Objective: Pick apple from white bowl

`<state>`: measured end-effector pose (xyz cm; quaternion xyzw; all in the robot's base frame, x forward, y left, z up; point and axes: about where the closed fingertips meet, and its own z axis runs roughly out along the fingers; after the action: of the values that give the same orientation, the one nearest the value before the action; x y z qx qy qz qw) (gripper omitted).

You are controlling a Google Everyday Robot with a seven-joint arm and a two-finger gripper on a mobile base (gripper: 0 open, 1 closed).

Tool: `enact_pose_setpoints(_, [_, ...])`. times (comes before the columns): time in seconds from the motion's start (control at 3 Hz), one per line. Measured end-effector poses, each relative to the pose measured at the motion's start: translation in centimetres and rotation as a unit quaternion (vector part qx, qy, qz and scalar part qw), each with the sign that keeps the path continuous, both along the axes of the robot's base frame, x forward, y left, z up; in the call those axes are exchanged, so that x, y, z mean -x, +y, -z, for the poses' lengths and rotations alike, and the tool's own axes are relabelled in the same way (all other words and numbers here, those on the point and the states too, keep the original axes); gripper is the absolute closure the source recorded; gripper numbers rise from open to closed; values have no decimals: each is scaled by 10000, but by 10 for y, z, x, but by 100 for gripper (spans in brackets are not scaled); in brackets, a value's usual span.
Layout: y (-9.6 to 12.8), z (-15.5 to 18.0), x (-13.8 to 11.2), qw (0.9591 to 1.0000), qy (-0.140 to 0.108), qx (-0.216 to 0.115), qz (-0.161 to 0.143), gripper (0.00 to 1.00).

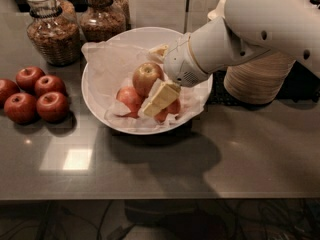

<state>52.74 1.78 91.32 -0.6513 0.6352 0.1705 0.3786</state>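
Note:
The white bowl [100,104], lined with crinkled paper, stands in the middle of the counter. The golden, red-blushed apple [145,77] sits on top of redder apples [128,98] inside it. My gripper [159,75] reaches down into the bowl from the right. One cream finger [160,97] lies against the apple's lower right side and the other finger [159,50] shows behind the apple near the bowl's far rim. The fingers are spread, with the apple's right side between them. The apple rests in the bowl.
Several dark red apples [35,94] lie on the counter to the left of the bowl. Two glass jars [52,29] of grain stand at the back left. A stack of beige disposable bowls [257,81] stands on the right, under my arm.

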Motion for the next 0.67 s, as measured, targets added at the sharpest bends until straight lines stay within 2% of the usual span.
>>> enact_pose_setpoints(0.67, [0, 0, 0, 10000, 0, 0, 0, 66])
